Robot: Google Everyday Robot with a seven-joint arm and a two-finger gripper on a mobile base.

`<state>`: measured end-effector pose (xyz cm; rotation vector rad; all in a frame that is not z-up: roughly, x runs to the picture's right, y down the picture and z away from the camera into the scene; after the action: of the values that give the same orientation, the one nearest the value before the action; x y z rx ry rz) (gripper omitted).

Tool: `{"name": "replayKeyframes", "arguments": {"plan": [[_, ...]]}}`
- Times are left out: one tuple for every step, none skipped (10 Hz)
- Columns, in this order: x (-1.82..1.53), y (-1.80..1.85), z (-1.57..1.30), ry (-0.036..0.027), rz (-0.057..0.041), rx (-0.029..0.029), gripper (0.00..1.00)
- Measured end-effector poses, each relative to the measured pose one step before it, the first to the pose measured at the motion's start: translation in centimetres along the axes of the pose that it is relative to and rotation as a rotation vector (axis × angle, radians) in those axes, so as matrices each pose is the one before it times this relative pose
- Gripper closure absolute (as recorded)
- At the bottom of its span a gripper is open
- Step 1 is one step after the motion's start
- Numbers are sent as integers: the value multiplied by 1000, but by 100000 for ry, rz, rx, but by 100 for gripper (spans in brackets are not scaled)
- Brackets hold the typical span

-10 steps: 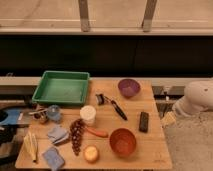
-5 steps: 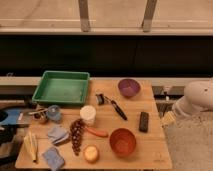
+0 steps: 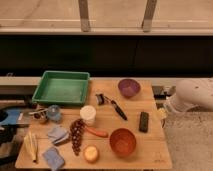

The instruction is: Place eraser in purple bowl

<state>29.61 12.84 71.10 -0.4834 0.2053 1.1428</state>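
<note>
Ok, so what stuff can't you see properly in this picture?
Camera view:
- The robot arm is cut off by the right edge. Its gripper sits just off the table's right side, near the eraser, too small to make out well.
- The blue thing left of the table is cut off by the left edge.
- The bits beside the blue cup are too small to name.
</note>
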Motion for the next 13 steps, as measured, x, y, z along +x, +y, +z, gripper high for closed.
{"name": "replayKeyframes", "arguments": {"plan": [[-842,678,702,-46,-1467,-1062,26],[-544,321,948,573,-651,-77,26],[-647,239,1268,1142,-478,591,26],[-565,70,1274,1665,-676,1603,26],[-441,53,1386,2054,-313,2551,26],[-231,134,1190,2020,-533,2223,26],[-212,279,1010,2214,-557,1704,26],[-137,223,684,1659,-298,1234,26],[-104,307,887,2128,-404,1048,26],[-179,285,862,1953,-381,982,26],[-112,82,614,1359,157,651,26],[21,-110,848,2111,700,375,26],[-24,-140,845,1677,800,-450,26]]}}
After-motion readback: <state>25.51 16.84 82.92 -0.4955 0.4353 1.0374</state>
